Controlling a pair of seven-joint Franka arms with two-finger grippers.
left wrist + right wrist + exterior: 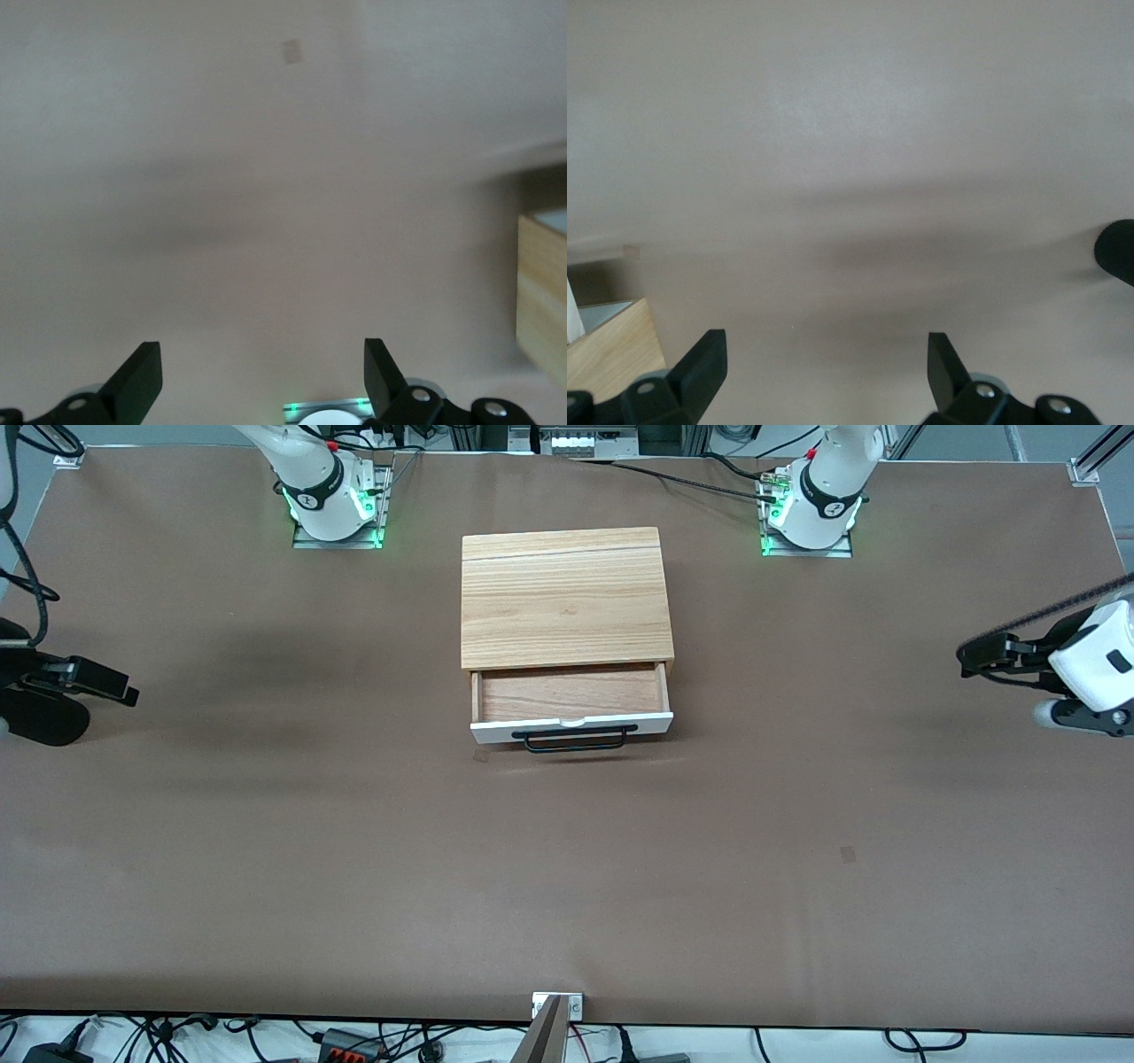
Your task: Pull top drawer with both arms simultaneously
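Surface: brown bench (266,850), bare around a light-wood cabinet (563,598) at upper centre of the front view.
Top drawer (571,726): already slid partway out, wood floor showing, just below the cabinet top in frame.
Handling: likely light and rigid, sliding straight; uneven pull may jam it.
Hold: black bar handle (576,737), one gripper toward each end.
Left gripper (257,376): at right edge of the front view, fingers spread, empty, moving.
Right gripper (824,372): at left edge, fingers spread, empty.

Both arms (1090,664) cut off at edges
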